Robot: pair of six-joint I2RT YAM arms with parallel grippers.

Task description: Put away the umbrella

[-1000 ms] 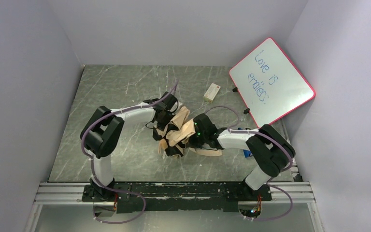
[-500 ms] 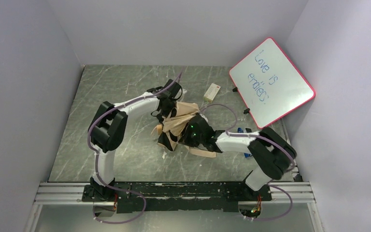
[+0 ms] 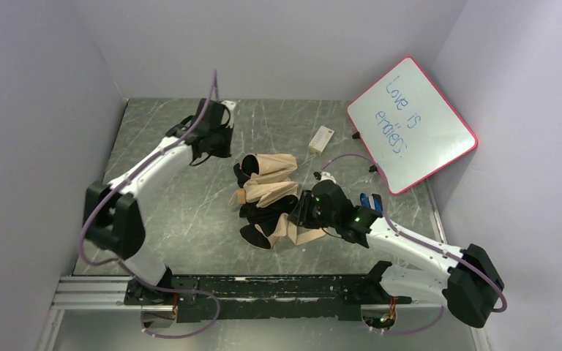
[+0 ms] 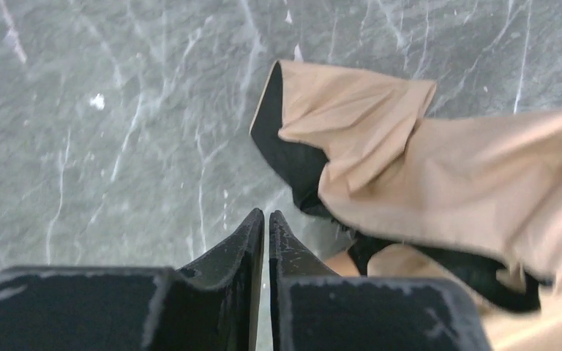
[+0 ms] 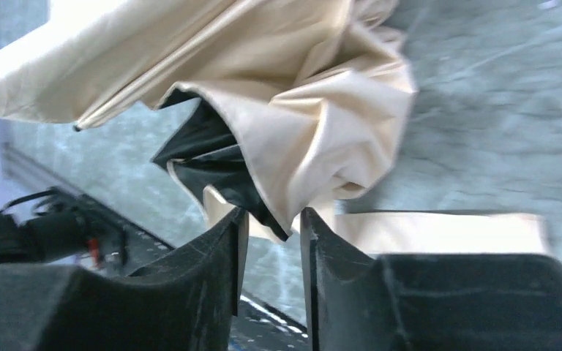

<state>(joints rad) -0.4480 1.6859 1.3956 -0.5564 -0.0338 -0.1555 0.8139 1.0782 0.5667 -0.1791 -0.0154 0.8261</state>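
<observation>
Two wrist views reveal: left gripper [image 4: 266, 214] almost closed, empty; right gripper [image 5: 274, 213] parted around umbrella [image 5: 300, 95].

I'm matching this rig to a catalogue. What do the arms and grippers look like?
The left arm and right arm share white tubular links and chunky black joints, each trailed by a thin purple cable. A green light glows on the right one. The left gripper and right gripper have black, tapered, scuffed fingers.
</observation>
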